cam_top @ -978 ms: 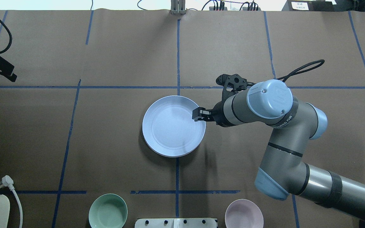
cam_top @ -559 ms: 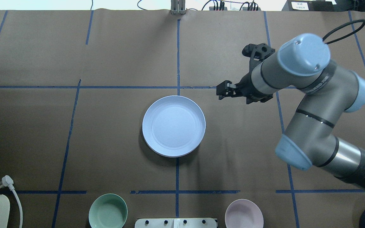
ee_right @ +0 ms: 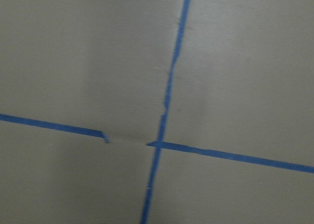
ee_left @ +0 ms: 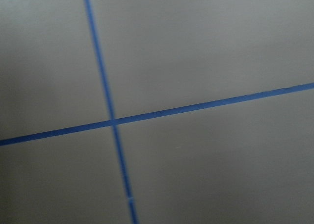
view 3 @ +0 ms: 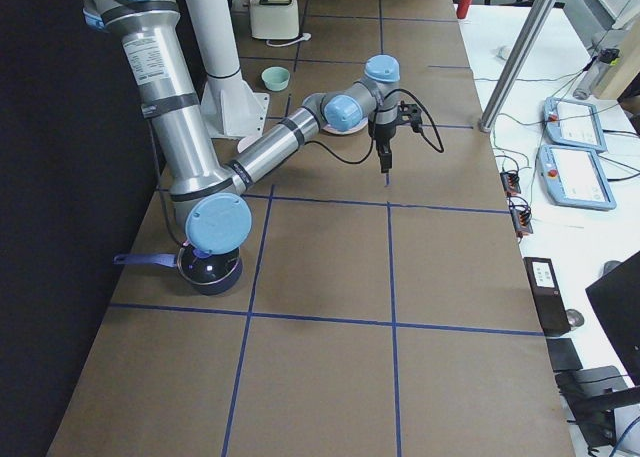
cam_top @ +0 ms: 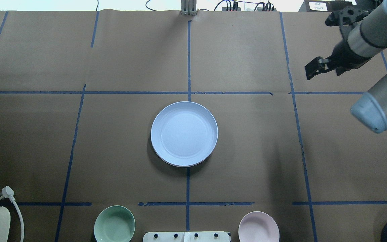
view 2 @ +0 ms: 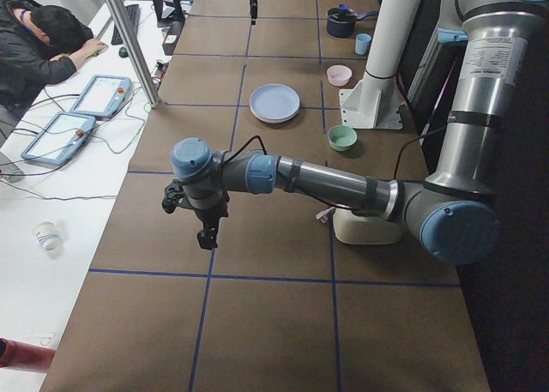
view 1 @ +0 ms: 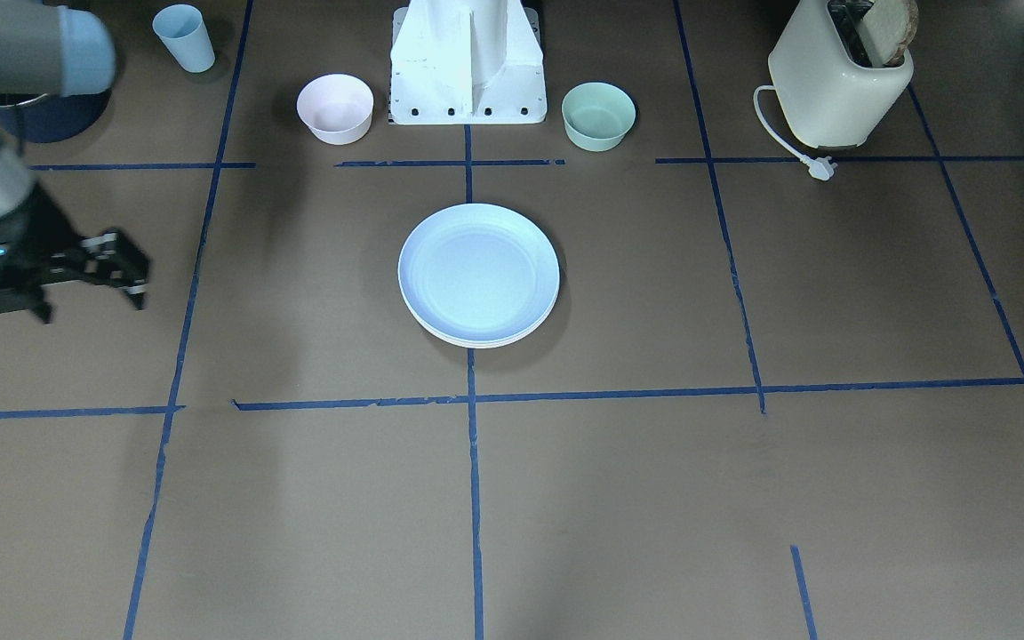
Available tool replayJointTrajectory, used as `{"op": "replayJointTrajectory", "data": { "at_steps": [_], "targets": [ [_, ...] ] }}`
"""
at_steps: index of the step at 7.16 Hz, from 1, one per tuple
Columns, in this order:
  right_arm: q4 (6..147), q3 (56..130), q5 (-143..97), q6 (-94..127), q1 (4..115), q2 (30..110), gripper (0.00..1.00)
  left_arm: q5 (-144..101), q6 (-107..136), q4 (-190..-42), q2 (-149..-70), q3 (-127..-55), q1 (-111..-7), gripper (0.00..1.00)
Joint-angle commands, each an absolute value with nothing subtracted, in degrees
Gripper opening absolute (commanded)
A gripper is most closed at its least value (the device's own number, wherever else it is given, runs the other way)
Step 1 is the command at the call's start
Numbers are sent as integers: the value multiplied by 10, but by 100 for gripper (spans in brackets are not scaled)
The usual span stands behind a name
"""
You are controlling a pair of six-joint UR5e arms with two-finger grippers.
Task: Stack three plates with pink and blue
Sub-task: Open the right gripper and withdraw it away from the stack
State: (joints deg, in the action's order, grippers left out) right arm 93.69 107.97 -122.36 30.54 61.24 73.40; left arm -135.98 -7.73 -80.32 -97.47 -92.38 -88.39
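Observation:
A pale blue plate lies at the table's centre, also in the front view and the left view. In the front view a cream-white plate's rim shows just under its near edge. The pink plate is hidden. My right gripper hangs far to the plate's right and beyond it; in the front view its fingers stand apart and hold nothing. My left gripper shows only in the left view, pointing down over bare table far from the plates; I cannot tell whether it is open or shut.
A small green bowl and a small pink bowl flank the robot's base. A cream toaster with its loose plug, a blue cup and a dark pot stand near the robot's side.
My right gripper has drawn away from the blue plate's right rim, rising and moving far right and back. My left gripper has left the overhead view's left edge.

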Motion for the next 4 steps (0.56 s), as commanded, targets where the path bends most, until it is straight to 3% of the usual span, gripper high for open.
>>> {"op": "replayJointTrajectory", "data": {
  "at_steps": [1, 4],
  "targets": [
    [962, 1052, -1283, 172, 697, 775, 100, -1366, -99, -809, -944, -901, -901, 100],
    [959, 1046, -1319, 101, 747, 833, 100, -1366, -98, -848, -908, -899, -901, 100]
  ]
}}
